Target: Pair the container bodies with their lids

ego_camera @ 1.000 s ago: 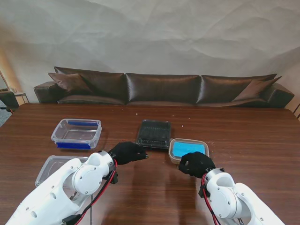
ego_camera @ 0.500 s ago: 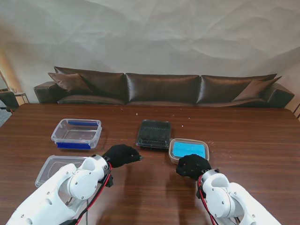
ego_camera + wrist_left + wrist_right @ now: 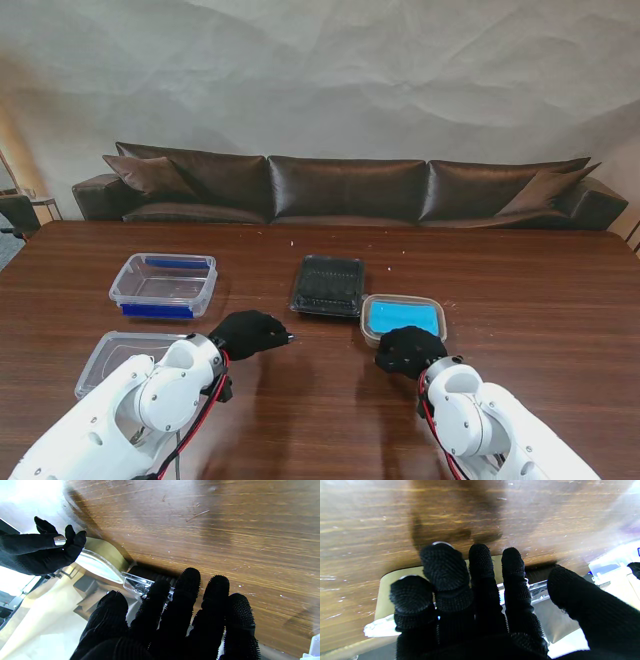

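Both moved to my left since a second ago: left hand (image 3: 248,333) and right hand (image 3: 408,350) open, fingers spread, holding nothing; black tray (image 3: 328,285) and blue-lidded tub (image 3: 403,318) left side by side; remaining: clear box (image 3: 164,284), loose lid (image 3: 112,356) unpaired.

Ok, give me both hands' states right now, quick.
Left hand: open, fingers spread, holding nothing, over the bare table.
Right hand: open, holding nothing, at the near edge of the blue-lidded container.
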### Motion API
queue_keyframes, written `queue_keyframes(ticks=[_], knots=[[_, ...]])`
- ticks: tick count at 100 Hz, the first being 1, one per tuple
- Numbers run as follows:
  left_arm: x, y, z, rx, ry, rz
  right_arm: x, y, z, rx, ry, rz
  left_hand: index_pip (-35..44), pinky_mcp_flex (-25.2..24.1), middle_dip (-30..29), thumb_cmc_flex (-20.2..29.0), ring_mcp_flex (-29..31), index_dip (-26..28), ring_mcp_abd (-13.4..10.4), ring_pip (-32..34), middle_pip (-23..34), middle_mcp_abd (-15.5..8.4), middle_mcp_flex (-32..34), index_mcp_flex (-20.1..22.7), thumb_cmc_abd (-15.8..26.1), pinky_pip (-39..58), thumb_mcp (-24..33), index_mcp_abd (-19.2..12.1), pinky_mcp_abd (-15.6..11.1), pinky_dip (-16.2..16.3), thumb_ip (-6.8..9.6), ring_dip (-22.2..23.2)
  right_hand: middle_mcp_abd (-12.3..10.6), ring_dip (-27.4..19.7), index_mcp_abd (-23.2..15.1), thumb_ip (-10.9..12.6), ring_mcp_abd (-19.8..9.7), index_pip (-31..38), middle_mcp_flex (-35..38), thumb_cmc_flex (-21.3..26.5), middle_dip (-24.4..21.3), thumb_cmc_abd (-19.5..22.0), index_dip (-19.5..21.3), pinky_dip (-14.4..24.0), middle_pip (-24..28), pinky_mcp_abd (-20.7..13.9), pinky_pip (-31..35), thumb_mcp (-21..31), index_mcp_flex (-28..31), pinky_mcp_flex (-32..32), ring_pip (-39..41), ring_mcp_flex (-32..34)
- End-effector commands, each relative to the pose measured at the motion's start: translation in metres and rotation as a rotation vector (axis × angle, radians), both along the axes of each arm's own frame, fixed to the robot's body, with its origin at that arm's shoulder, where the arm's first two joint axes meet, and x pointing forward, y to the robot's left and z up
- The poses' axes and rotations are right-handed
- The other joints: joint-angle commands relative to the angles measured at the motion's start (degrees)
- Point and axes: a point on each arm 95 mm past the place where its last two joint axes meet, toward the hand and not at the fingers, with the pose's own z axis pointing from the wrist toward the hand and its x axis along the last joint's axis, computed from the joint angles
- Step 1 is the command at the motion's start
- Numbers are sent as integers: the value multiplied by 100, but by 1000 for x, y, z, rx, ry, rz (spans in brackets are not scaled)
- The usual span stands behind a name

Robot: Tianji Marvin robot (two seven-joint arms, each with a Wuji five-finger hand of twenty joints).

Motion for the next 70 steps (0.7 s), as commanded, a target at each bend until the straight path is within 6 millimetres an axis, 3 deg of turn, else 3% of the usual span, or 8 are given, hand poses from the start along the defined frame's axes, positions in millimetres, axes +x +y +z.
queue_keyframes(ticks=[1,70], knots=[[-2,-1,0,6,14,-13,1,2,-2,-6,11,-3,25,-126,-57,30,-111,42,139,-80,-29,103,-72,96,186,-135,-12,-7,-60,-92,-31,-41,158,49,-146,155,84,-70,-153,-108,-92,85,64,230,-18,72,-56,-45,-170,-638,3,-102],[-6,3,-3,13,33,-9,16,4,2,-37,29,-48,9,-175,-60,41,-119,57,160,-93,-30,120,-70,87,181,-228,-11,17,-73,-107,-31,-40,217,26,-88,157,90,-271,-523,-173,-540,181,-111,261,-384,-25,-111,-282,-1036,-814,10,-266]])
